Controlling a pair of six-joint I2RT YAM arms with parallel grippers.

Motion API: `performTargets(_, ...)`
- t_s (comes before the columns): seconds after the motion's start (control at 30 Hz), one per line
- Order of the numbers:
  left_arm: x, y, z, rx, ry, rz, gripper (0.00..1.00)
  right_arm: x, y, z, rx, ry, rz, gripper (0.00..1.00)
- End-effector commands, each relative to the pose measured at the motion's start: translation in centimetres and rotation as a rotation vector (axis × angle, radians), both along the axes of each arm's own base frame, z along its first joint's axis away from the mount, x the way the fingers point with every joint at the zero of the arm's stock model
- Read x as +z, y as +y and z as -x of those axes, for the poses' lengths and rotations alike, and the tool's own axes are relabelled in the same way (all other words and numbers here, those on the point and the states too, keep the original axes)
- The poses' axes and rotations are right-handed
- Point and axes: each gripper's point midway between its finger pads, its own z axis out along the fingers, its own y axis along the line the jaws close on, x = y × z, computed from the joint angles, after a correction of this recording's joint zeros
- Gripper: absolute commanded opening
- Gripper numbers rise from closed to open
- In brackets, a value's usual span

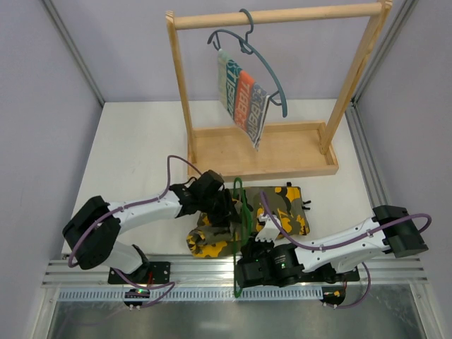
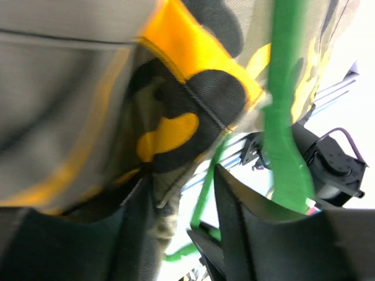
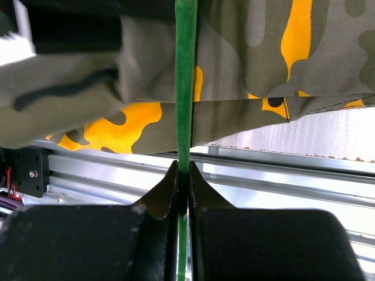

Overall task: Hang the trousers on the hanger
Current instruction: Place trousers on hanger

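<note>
The table (image 1: 141,141) has a cream-white matte top, closed in by pale grey panels (image 1: 42,106) on the left, right and far sides. At far centre stands the wooden base tray (image 1: 268,171) of a clothes rack. It is a shallow rimmed board with an upright (image 1: 185,106) rising from each end. Just near of the tray, with a narrow strip of bare top between them, the camouflage trousers (image 1: 286,212) lie folded into a thick pad slightly right of centre. Their left part is bunched and rumpled toward the near edge. An aluminium rail (image 1: 85,272) runs along that near edge and carries both arm bases (image 1: 138,272).
</note>
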Motion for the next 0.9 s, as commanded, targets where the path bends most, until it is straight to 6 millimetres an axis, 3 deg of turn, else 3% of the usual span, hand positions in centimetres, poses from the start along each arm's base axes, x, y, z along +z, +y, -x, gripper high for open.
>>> performTargets(0.0,5.1,0.4,-2.2,0.014,-0.105,-0.033,0.47,1.0,0.5,-0.5,-0.022,-0.015,-0.070,0.04)
performTargets(0.17,7.9,5.1,-4.5,0.075,-0.205,-0.117,0.53,0.9,0.6,-0.5,-0.020,-0.012,-0.082,0.04)
performTargets(0.27,7.8,5.9,-5.5,0.107,-0.222,-0.100,0.39,0.9,0.7,-0.5,-0.020,-0.013,-0.086,0.04)
performTargets(0.33,7.1,4.4,-5.2,0.062,-0.184,-0.052,0.25,0.9,0.6,-0.5,-0.019,-0.016,-0.084,0.04)
performTargets(0.43,6.3,2.8,-5.1,0.032,-0.166,0.001,0.15,1.0,0.6,-0.6,-0.020,-0.018,-0.084,0.04)
performTargets(0.63,2.9,1.6,-4.6,0.011,-0.117,-0.048,0.08,1.1,0.6,-0.6,-0.017,-0.021,-0.083,0.04)
performTargets(0.87,0.6,-2.2,-2.7,-0.029,-0.072,0.008,0.04,1.5,0.9,-0.6,-0.011,-0.027,-0.098,0.04)
